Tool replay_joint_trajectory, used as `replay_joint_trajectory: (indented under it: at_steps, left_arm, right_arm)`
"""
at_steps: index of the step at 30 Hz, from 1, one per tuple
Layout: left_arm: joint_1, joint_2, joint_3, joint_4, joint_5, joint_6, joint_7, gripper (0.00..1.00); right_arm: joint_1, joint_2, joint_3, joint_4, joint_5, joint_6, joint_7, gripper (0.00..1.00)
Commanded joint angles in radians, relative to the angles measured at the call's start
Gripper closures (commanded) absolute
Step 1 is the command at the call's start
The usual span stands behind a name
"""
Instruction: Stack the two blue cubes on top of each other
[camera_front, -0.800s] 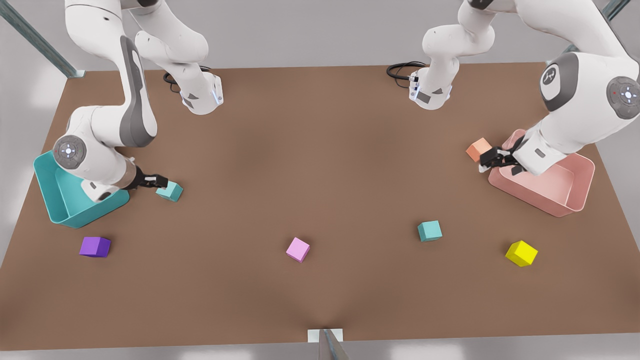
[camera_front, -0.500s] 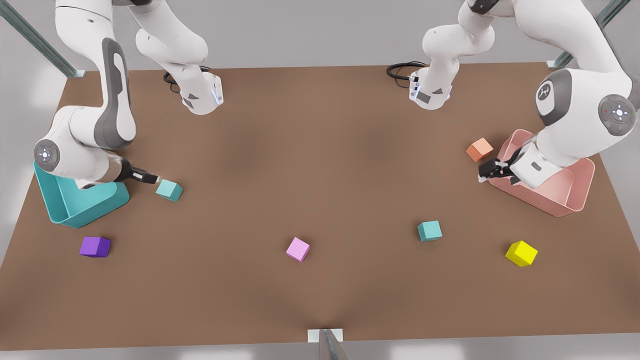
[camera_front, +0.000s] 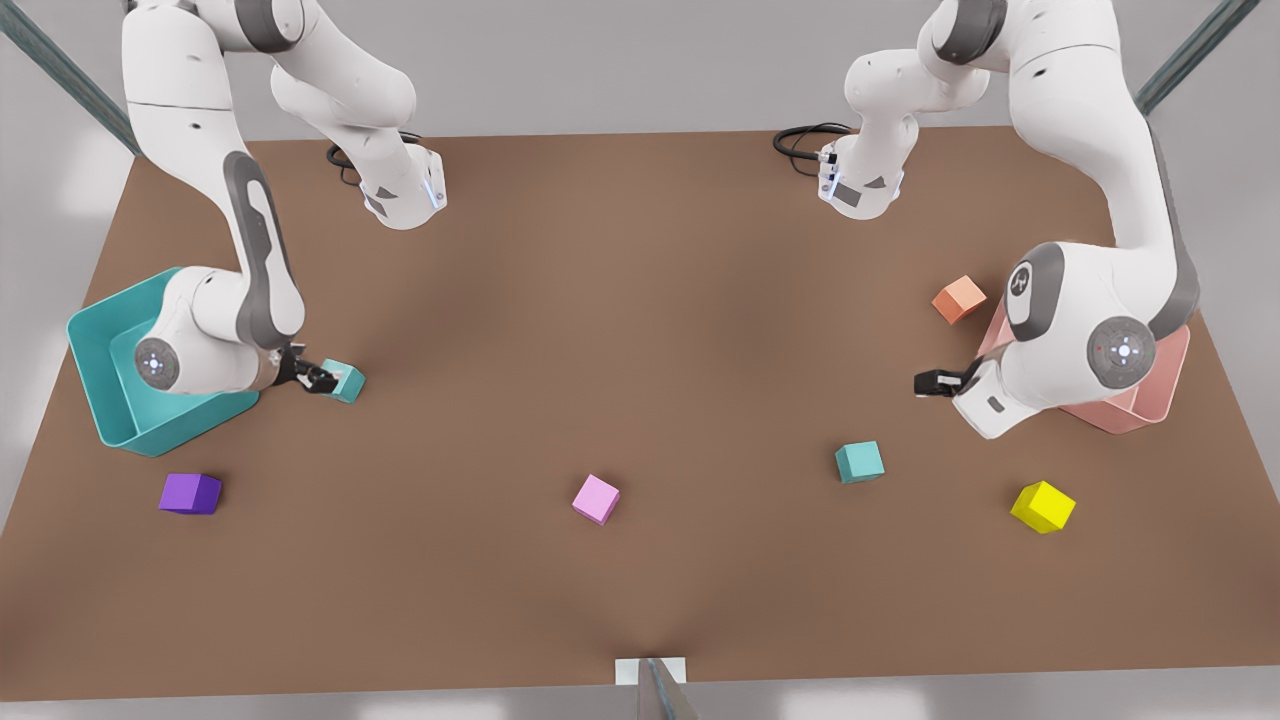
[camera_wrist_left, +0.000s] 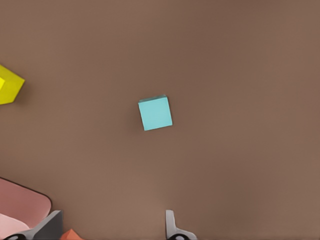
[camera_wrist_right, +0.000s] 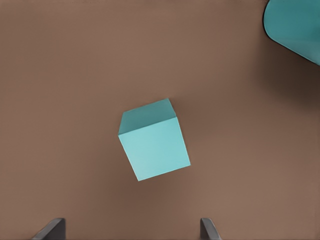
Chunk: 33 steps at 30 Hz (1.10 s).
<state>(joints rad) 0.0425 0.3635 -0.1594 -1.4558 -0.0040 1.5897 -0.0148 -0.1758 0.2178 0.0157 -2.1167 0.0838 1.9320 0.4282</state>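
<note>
While the brown worktop (camera_front: 640, 300) fills the front view like a dial, the largest things on it sit at its sides: a teal bin (camera_front: 95, 370) at about 9 o'clock and a pink bin (camera_front: 1125, 420) at about 3 o'clock, partly behind an arm.

The arm at the front view's left carries the right pincer (camera_front: 318, 380). It hangs low at the near-cube (camera_front: 350, 384), one of the two blue cubes, which rests on the worktop just at 3 o'clock of the teal bin. In the right wrist view this near-cube (camera_wrist_right: 155, 145) lies close below the right pincer (camera_wrist_right: 130, 229), whose fingers are spread wide with nothing between them; it is released.

The arm at the front view's right carries the left pincer (camera_front: 930, 382). It hovers at 9 o'clock of the pink bin, and the far-cube (camera_front: 859, 461), the other blue one, sits alone near it at roughly 7 o'clock. In the left wrist view the far-cube (camera_wrist_left: 155, 114) lies well below the left pincer (camera_wrist_left: 110, 227), which is likewise released, its fingers apart and empty.

The two blue cubes are well apart, neither lifted.

Other cubes: purple (camera_front: 190, 493) at 8 o'clock, pink (camera_front: 596, 498) at 6, yellow (camera_front: 1042, 506) at 4, orange (camera_front: 959, 299) at 3.
</note>
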Motion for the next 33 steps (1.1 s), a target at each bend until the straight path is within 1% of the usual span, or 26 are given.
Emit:
replay_joint_trajectory:
  at_steps: [1,5,7,11,12,17,21,26,30,33]
  left_arm:
    - [0.002,0.008,0.0,-0.005,-0.011,0.032,-0.01,0.0]
    - [-0.003,0.005,0.0,-0.034,-0.01,0.062,-0.008,0.0]
    - [-0.003,0.006,0.0,-0.035,-0.01,0.061,-0.01,0.0]
    - [-0.004,0.002,0.0,-0.057,0.002,0.064,-0.01,0.0]
    - [-0.006,-0.005,0.0,-0.057,0.002,0.064,-0.011,0.0]
    - [-0.003,-0.014,0.0,-0.063,0.01,0.064,-0.011,0.0]
    - [-0.003,-0.012,0.0,-0.061,0.03,0.069,-0.011,0.0]
    - [-0.016,-0.003,0.0,-0.058,0.03,0.073,-0.013,0.0]
    - [-0.038,0.049,0.0,-0.047,0.018,0.171,-0.014,0.0]
    - [-0.042,0.078,-0.002,-0.046,0.019,0.214,-0.085,0.0]
  right_arm:
    - [-0.001,0.006,0.0,0.0,-0.064,0.062,-0.043,0.0]
    - [0.018,0.038,0.006,-0.006,-0.076,0.102,-0.126,0.0]
    - [0.029,0.06,0.027,-0.005,-0.093,0.122,-0.147,0.0]
    - [0.019,0.074,0.026,-0.006,-0.131,0.156,-0.35,0.0]
    - [0.016,0.074,0.026,-0.006,-0.168,0.156,-0.359,0.0]
    - [0.015,0.104,0.027,-0.012,-0.187,0.206,-0.506,0.0]
    - [0.026,0.124,0.029,-0.031,-0.187,0.265,-0.548,0.0]
    - [0.012,0.091,0.041,-0.109,-0.185,0.295,-0.548,0.0]
    - [-0.005,0.052,0.041,-0.138,-0.184,0.286,-0.548,0.0]
    - [-0.011,0.072,0.038,-0.138,-0.184,0.312,-0.548,0.0]
